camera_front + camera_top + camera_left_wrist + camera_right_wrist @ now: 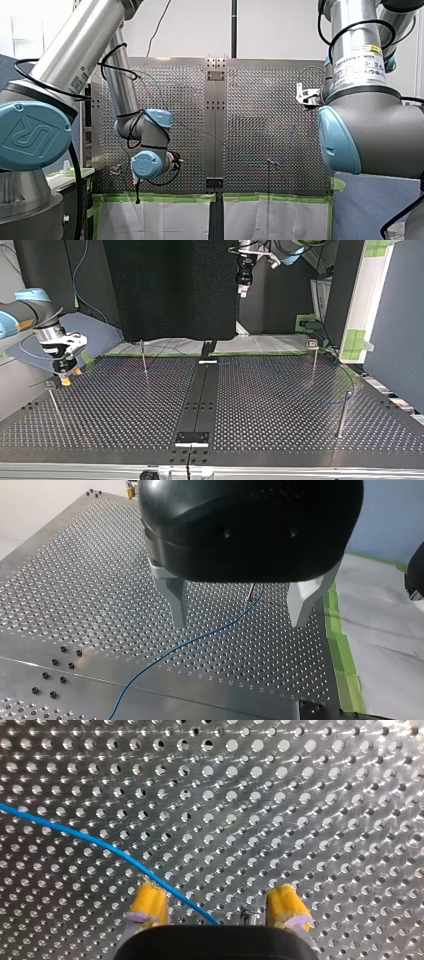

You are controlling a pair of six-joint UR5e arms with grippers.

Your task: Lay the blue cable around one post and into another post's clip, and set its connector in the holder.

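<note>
My left gripper (237, 622): fingers spread wide, empty, above the cable (200, 639).
My right gripper (217, 909): pads apart, cable running between them over the table (300, 795).

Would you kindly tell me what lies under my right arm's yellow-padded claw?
The perforated metal table and a thin blue cable, which runs between the open right claw's yellow pads, close to one. Its continuation is hidden beneath the claw's black body.

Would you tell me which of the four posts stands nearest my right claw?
The post at the top view's far left, close beside my right claw; it alone is there, and the rest stand far off toward the middle and right.
</note>
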